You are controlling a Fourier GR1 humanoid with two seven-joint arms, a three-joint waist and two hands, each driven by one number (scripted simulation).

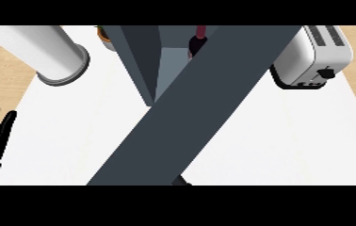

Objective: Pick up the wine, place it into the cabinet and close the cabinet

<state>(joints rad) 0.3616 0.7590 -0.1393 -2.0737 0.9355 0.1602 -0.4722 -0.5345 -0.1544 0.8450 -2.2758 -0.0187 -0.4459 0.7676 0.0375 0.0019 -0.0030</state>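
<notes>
The wine [197, 44] stands upright inside the dark grey cabinet [142, 55] at the top middle of the counter, only its dark body and reddish neck showing in the narrow gap between the cabinet's side wall and the door. The cabinet door [201, 107] swings out wide and slants across the whole middle of the view, from upper right down to lower left, hiding most of what lies behind and under it. At the door's lower edge a small black bit [181, 181] pokes out; it may be part of a hand, but I cannot tell which, nor how its fingers are set. At the far left edge a thin black sliver of the left hand [7, 126] stands up along the border of the view, apart from everything; too little shows to tell its fingers' pose. The white counter [69, 135] spreads around. A large white cylinder with a grey rim [52, 53] lies at upper left, a silver toaster [313, 58] sits at upper right beside the door, and a brownish round thing [105, 36] peeks out behind the cabinet's left corner.
</notes>
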